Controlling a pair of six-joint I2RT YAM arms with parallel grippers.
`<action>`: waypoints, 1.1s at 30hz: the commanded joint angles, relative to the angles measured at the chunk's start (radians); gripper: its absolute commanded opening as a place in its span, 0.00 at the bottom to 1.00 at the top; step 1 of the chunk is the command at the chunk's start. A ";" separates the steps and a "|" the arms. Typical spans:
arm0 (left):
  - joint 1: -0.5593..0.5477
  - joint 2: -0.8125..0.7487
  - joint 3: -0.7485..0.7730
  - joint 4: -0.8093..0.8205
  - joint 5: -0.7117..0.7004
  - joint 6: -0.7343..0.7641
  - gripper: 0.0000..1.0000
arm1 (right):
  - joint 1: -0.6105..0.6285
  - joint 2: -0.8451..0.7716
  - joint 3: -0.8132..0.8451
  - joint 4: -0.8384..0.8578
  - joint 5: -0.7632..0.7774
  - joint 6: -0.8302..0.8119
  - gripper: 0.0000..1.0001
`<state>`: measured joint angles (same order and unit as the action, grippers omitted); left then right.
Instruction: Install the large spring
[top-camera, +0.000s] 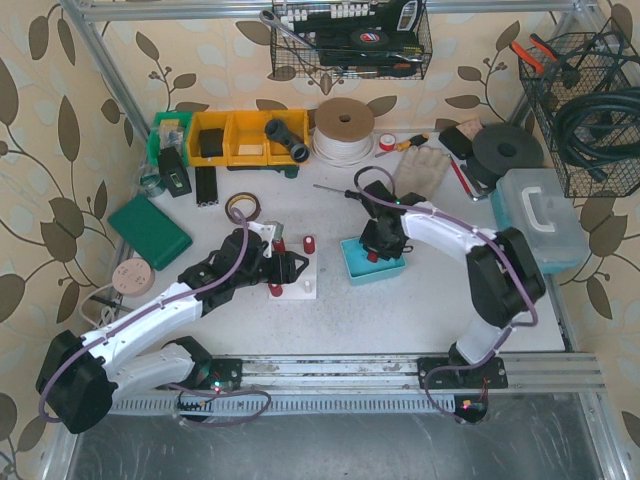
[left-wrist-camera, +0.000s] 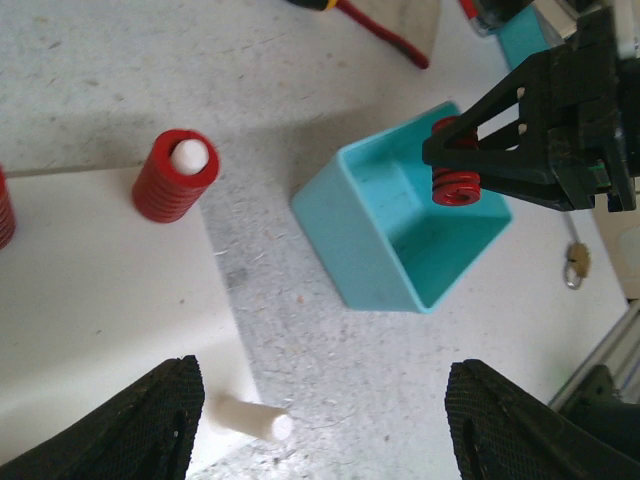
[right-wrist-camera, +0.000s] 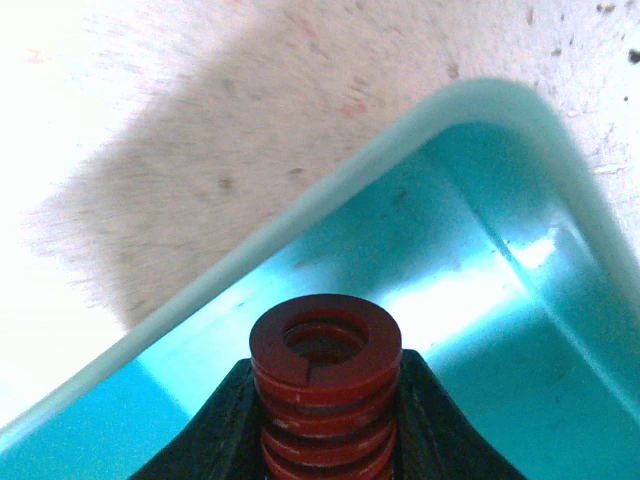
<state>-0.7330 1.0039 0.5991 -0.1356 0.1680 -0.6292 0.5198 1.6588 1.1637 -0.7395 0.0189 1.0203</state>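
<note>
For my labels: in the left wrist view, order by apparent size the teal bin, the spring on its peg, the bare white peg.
1. teal bin
2. spring on its peg
3. bare white peg, clearly the smallest

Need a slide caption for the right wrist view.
Right pincer grips a red coil spring over the open teal plastic bin.

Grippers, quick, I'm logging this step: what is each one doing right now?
Left gripper: open, empty.
Right gripper: closed on the red spring, over the teal bin.
</note>
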 joint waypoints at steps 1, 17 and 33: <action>0.000 -0.031 0.086 0.032 0.059 -0.013 0.70 | -0.004 -0.122 0.042 -0.005 -0.075 0.033 0.00; -0.150 0.182 0.397 0.096 0.022 -0.005 0.70 | -0.051 -0.496 -0.179 0.398 -0.259 0.627 0.00; -0.209 0.396 0.645 0.008 -0.107 0.085 0.72 | -0.041 -0.557 -0.232 0.586 -0.275 0.817 0.00</action>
<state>-0.9318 1.3827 1.1809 -0.1101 0.1261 -0.5957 0.4709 1.1057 0.9409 -0.2302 -0.2295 1.7821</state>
